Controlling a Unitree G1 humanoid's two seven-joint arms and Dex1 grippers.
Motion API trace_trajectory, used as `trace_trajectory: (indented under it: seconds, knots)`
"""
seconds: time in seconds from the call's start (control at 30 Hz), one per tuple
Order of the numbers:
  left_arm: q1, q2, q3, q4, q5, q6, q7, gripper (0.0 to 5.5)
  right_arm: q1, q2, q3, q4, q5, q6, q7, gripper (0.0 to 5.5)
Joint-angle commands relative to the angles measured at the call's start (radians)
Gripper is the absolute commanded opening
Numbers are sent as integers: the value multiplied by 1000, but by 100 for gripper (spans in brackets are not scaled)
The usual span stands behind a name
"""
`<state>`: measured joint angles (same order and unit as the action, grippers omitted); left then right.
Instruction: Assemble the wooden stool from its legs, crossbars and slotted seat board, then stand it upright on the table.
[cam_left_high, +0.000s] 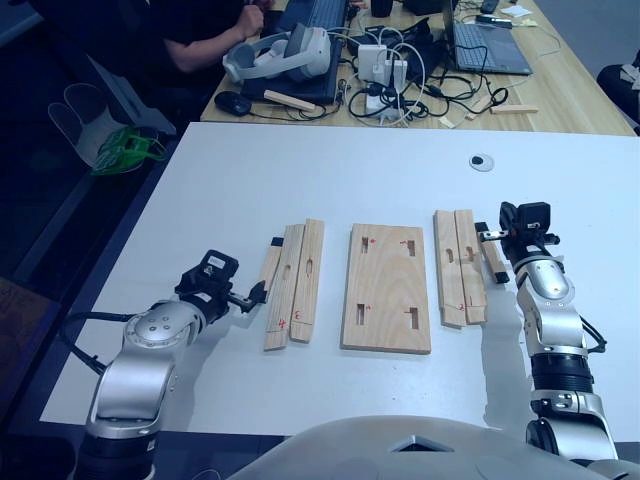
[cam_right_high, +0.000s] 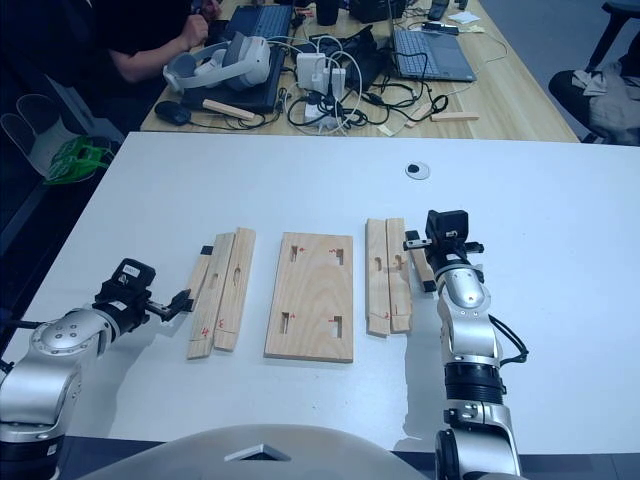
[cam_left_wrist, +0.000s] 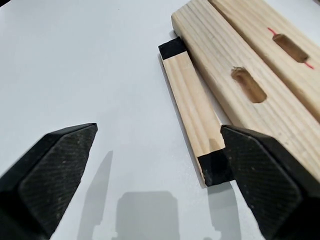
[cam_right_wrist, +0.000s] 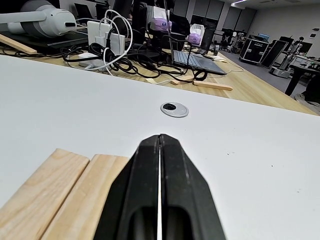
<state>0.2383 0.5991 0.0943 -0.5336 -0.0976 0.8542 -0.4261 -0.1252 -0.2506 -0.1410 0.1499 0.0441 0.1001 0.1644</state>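
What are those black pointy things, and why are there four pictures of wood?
This is a robot with two arms. Two pictures come from cameras on its head, looking down at the white table. The other two come from its wrists, so the black shapes are each arm's tool up close. The left tool is open beside a thin crossbar. The right tool is shut, holding nothing, near the right legs. Stool parts lie flat: the slotted seat board in the middle, the left legs on its other side. Nothing is joined yet.

Table (cam_left_high: 250, 180) white. Seat board (cam_left_high: 387, 288) pale wood, red marks by slots. Crossbar (cam_left_wrist: 192, 95) pale wood, black end caps. Left gripper (cam_left_wrist: 157, 134) black, pads (cam_left_wrist: 262, 172) cross-hatched.
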Motion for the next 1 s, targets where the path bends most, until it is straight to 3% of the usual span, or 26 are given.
trace_trajectory:
  seconds: [0.03,0.5,0.73,0.87,1.0]
  knots:
    - [26,36,-13,8,6,-13,-23,458,-4,-3,-6,-17,7,12,-3,0]
    - [105,53,-55,-5,6,-16,-47,458,-4,-4,-4,-28,4,19,-5,0]
    - [16,-147,-34,-35,-80,278,60,458,-14,-10,1,-23,0,21,0,0]
    - [-19,-181,-28,34,-76,298,102,458,-22,-16,7,-11,-5,17,6,0]
    - [-14,-161,-17,108,-75,256,97,396,-30,-21,11,5,-12,8,8,0]
